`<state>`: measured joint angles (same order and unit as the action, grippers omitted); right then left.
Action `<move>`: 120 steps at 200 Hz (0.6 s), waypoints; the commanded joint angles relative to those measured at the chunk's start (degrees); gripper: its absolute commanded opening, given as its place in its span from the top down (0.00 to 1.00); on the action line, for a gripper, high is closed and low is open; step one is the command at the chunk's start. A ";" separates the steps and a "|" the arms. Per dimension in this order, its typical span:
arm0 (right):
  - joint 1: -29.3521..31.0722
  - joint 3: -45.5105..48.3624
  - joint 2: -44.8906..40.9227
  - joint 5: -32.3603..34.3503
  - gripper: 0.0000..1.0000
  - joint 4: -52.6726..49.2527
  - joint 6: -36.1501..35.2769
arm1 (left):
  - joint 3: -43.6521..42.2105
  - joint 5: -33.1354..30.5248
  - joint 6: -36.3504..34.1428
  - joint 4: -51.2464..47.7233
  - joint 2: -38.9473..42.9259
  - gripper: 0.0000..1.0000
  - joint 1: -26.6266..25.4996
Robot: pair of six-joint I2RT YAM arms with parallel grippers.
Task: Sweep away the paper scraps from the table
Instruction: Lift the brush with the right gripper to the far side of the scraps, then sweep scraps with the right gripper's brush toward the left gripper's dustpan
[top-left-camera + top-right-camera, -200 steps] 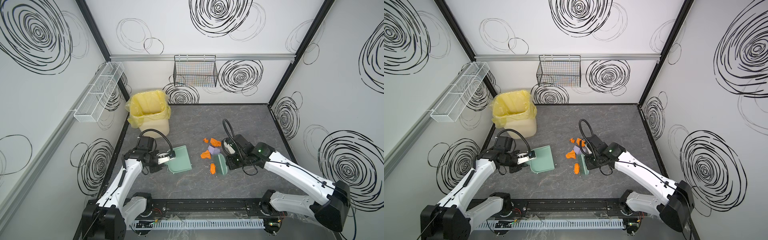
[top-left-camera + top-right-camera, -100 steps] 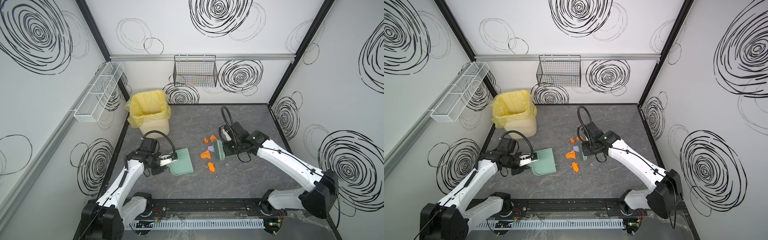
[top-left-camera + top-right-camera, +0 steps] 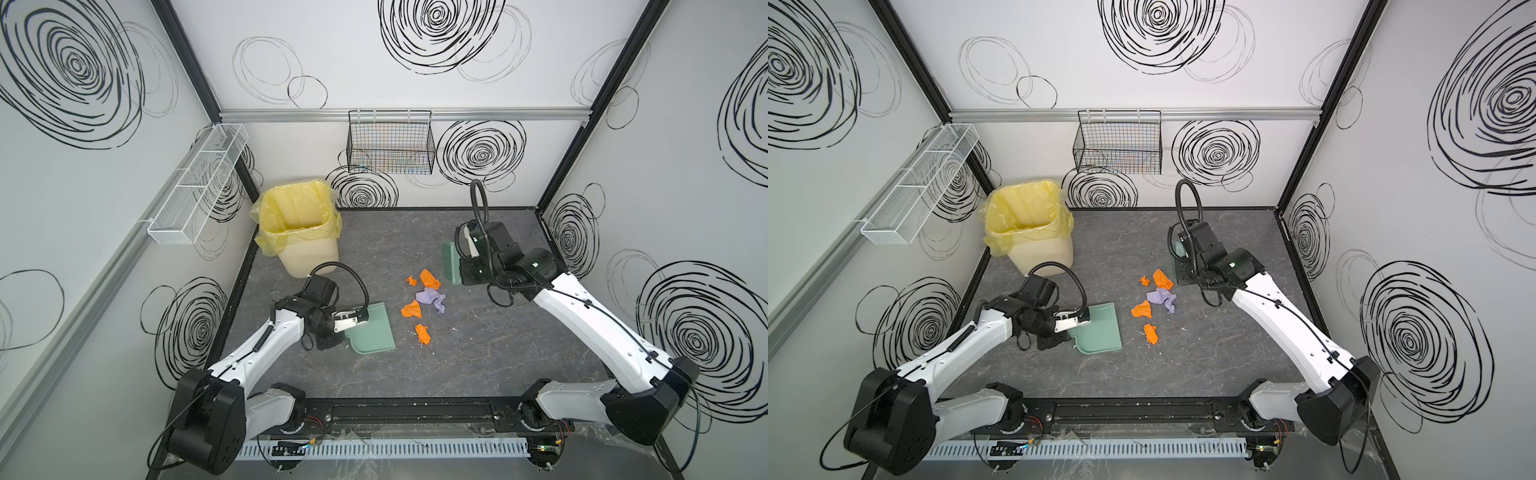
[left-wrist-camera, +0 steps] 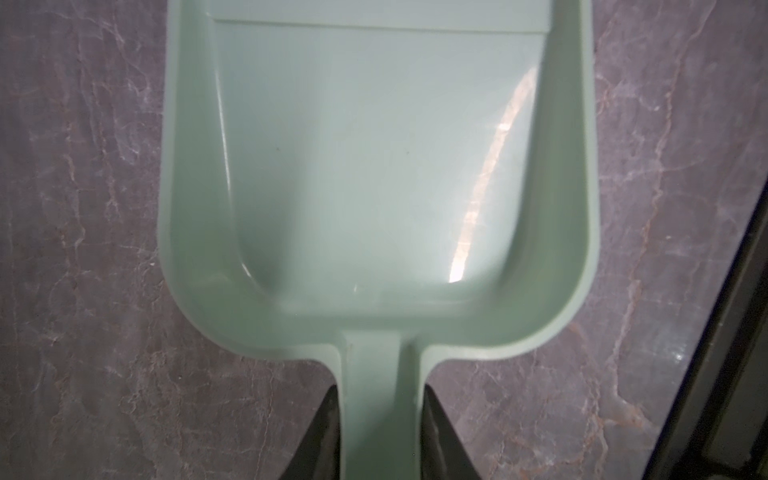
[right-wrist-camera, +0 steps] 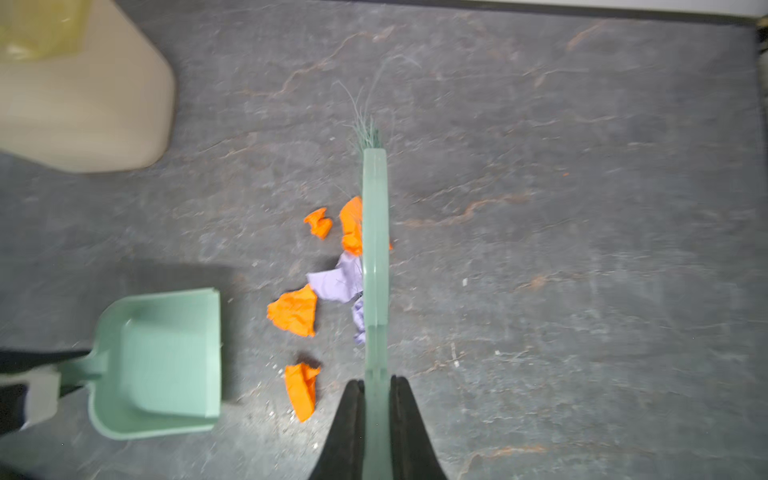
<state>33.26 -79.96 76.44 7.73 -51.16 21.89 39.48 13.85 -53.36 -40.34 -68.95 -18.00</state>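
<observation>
Nearest the camera, the left jaws pinch the handle of the mint-green dustpan, and the left wrist view shows them closed on either side of it. Over the last second the pan has crept a little toward the litter. It lies flat on the tabletop with its mouth facing the paper, and its floor is bare.

Just past that mouth lie the paper scraps: four orange pieces and a lavender clump, loosely gathered mid-tabletop, near the pan but not touching it. They sit about where they did a second ago.

Farther off, the right jaws are pressed together on the handle of the brush. This is the real change. A second ago the bristles stood by the nearest orange piece, and the brush has since drawn back to the far right of the pile, apparently lifted clear of the surface.

So the scraps now lie between brush and pan. I read this as a reset for a fresh stroke toward the pan, with no paper collected yet. The yellow-lined bin waits at the far left.
</observation>
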 commanded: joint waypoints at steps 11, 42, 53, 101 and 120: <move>-0.47 -5.07 9.09 18.78 1.00 -7.06 -0.68 | 2.07 -4.59 5.32 1.98 -3.91 1.00 -3.41; -0.20 -11.74 18.29 24.26 1.00 -13.28 -0.66 | 5.02 -6.45 7.58 1.76 -6.98 1.00 -4.70; -0.08 -14.63 22.33 25.07 1.00 -16.97 2.02 | 5.74 -7.02 8.53 1.93 -7.49 1.00 -5.32; 5.50 -16.12 33.19 23.22 1.00 -20.53 4.25 | 7.11 -8.90 11.04 2.17 -8.14 1.00 -8.43; 8.18 -16.17 34.70 21.50 1.00 -20.06 4.80 | 6.56 -9.27 11.26 2.91 -8.60 1.00 -8.89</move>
<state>38.26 -95.55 110.56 29.43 -67.77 24.49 45.45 5.58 -43.83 -38.61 -76.66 -26.26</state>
